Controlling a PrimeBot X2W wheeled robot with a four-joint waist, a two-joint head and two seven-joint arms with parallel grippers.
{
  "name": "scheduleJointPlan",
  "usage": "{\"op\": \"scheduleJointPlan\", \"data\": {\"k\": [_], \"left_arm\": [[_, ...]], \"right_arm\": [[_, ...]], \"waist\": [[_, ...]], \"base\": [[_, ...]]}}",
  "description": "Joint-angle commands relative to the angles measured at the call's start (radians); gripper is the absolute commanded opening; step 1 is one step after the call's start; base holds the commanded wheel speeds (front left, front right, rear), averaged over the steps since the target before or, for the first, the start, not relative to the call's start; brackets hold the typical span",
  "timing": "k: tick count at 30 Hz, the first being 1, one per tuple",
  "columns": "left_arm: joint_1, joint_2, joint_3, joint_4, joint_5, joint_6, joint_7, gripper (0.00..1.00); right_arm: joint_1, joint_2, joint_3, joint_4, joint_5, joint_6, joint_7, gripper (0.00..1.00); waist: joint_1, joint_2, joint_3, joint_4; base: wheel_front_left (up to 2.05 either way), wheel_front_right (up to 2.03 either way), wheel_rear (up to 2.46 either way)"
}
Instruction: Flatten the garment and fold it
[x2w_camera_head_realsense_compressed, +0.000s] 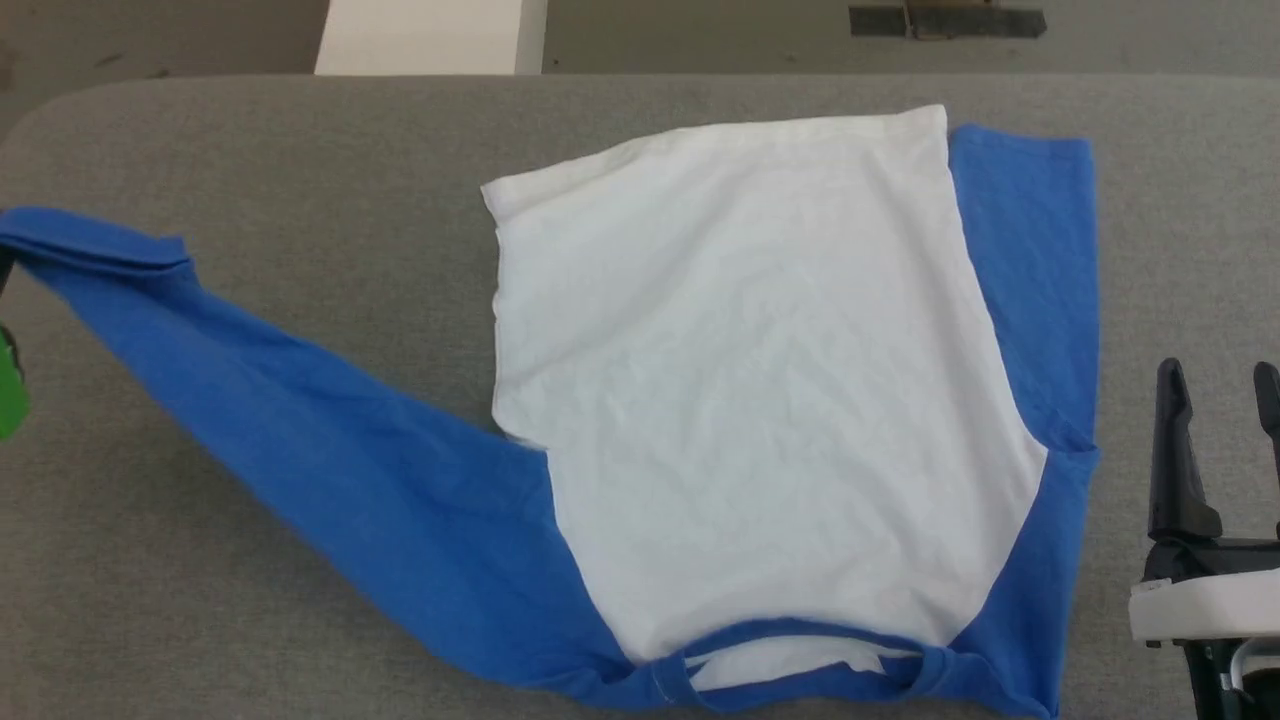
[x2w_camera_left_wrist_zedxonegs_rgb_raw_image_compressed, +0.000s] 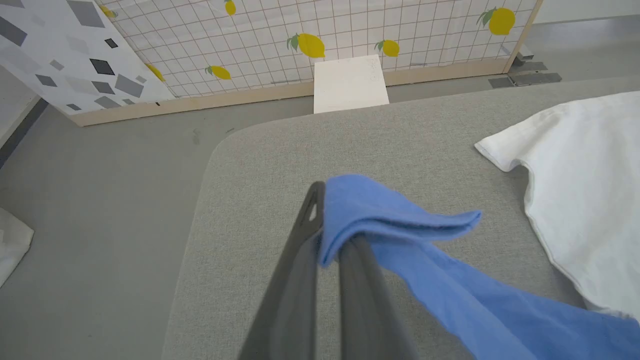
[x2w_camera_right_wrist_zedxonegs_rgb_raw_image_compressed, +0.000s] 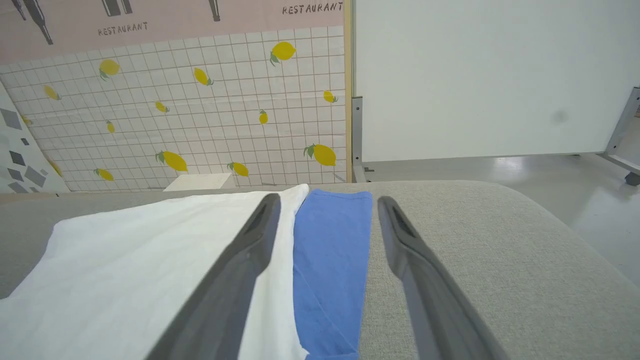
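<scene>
While the left gripper (x2w_camera_left_wrist_zedxonegs_rgb_raw_image_compressed: 327, 220) pinches the blue cuff (x2w_camera_left_wrist_zedxonegs_rgb_raw_image_compressed: 400, 215) of the garment (x2w_camera_head_realsense_compressed: 750, 380) at the far left of the grey padded table (x2w_camera_head_realsense_compressed: 300, 120), its two dark fingers are pressed together with the cloth caught between them and folded over one tip. From that cuff, the long left sleeve (x2w_camera_head_realsense_compressed: 300, 420) runs diagonally across the table, stretched out toward the shoulder at the near edge. The white body lies spread flat and lightly creased at the middle of the table, its hem toward the far side and its blue neck trim (x2w_camera_head_realsense_compressed: 790, 640) toward the robot. The other blue sleeve (x2w_camera_head_realsense_compressed: 1030, 280) is folded straight along the body's right side, showing as a band beside the white cloth. At the right, near the garment and apart from it, the right gripper (x2w_camera_head_realsense_compressed: 1220, 370) hangs with its jaws spread wide and nothing between them; seen from its wrist, the fingers (x2w_camera_right_wrist_zedxonegs_rgb_raw_image_compressed: 240, 260) point along that folded sleeve toward a lemon-patterned panel (x2w_camera_right_wrist_zedxonegs_rgb_raw_image_compressed: 200, 115) beyond the table.
</scene>
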Motion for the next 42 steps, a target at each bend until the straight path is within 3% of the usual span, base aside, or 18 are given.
{"op": "scheduleJointPlan", "data": {"k": [1, 9, 16, 21, 25, 31, 42], "left_arm": [[0.035, 0.016, 0.016, -0.014, -0.021, 0.012, 0.005, 0.0], [0.171, 0.039, 0.107, -0.087, -0.129, 0.058, 0.017, 0.0], [0.228, -0.002, 0.167, -0.213, -0.263, 0.077, 0.042, 0.0], [0.205, -0.019, 0.144, -0.349, -0.317, 0.078, 0.098, 0.0], [0.13, -0.068, 0.082, -0.465, -0.347, 0.082, 0.14, 0.0], [-0.025, -0.196, -0.069, -0.582, -0.361, 0.096, 0.201, 0.0], [-0.26, -0.567, -0.398, -0.522, -0.319, 0.101, 0.236, 0.0]], "right_arm": [[0.013, 0.001, -0.006, 0.001, 0.008, -0.002, -0.001, 1.0], [0.046, 0.001, -0.024, -0.001, 0.017, -0.002, 0.011, 1.0], [0.062, 0.001, -0.051, -0.018, 0.017, -0.002, 0.024, 1.0], [0.059, 0.001, -0.083, -0.047, 0.006, -0.002, 0.041, 1.0], [0.055, 0.001, -0.098, -0.065, 0.006, -0.002, 0.053, 1.0], [0.044, 0.001, -0.106, -0.072, 0.017, -0.002, 0.049, 1.0], [0.005, 0.001, -0.139, -0.055, 0.038, -0.002, 0.022, 1.0]], "waist": [[0.0, 0.0, -0.042, 0.022], [0.0, 0.0, -0.104, 0.046], [0.0, 0.0, -0.13, 0.058], [0.0, 0.0, -0.134, 0.059], [0.0, 0.0, -0.128, 0.052], [0.0, 0.0, -0.097, 0.032], [0.0, 0.0, -0.032, -0.03]], "base": [[0.0, 0.0, 0.0], [0.0, 0.0, 0.0], [0.0, 0.0, 0.0], [0.0, 0.0, 0.0], [0.0, 0.0, 0.0], [0.0, 0.0, 0.0], [0.0, 0.0, 0.0]]}}
